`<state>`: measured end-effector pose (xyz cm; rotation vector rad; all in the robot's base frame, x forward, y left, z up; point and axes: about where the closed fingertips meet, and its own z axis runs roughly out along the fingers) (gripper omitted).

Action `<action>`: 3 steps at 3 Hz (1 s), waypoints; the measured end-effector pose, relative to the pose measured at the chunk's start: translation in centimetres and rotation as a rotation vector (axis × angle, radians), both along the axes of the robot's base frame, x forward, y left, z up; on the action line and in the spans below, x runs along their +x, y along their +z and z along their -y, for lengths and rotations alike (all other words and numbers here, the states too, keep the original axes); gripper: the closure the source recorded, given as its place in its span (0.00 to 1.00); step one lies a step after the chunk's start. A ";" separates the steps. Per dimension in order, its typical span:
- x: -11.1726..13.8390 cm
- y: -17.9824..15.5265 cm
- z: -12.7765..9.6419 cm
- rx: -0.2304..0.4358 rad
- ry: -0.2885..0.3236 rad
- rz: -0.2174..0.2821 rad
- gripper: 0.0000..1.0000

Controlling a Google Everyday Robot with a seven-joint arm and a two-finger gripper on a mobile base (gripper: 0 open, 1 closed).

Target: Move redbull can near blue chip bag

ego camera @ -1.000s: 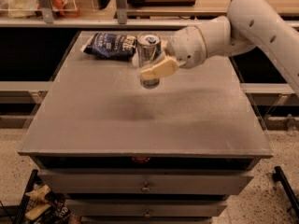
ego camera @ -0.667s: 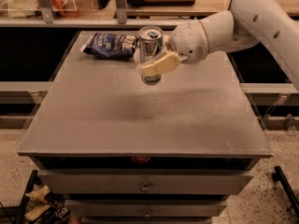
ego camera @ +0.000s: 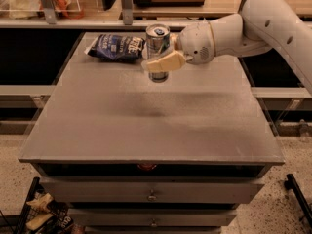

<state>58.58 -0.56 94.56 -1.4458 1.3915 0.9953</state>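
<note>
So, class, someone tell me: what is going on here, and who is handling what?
The robot's gripper is shut around the redbull can, holding it upright over the far part of the grey table. The can is close beside the blue chip bag, which lies near the table's far edge. The can seems slightly lifted.

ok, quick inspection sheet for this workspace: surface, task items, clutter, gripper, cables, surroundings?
surface: grey table top, flat.
job's things: redbull can upright in the grip, apparently lifted off the top; blue chip bag lying at the far left, just left of the can.
clutter: nothing seen.
grippers: gripper shut on the can, arm reaching in from the right.
cables: nothing seen.
surroundings: shelving behind; drawers below; items in a black wire basket on the floor, lower left.
</note>
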 end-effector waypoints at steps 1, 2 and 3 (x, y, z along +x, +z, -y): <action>4.1 -0.5 0.3 0.001 -0.091 -0.018 1.00; 7.8 -1.7 -0.1 -0.018 -0.141 -0.040 1.00; 10.9 -3.4 -1.1 -0.041 -0.165 -0.055 1.00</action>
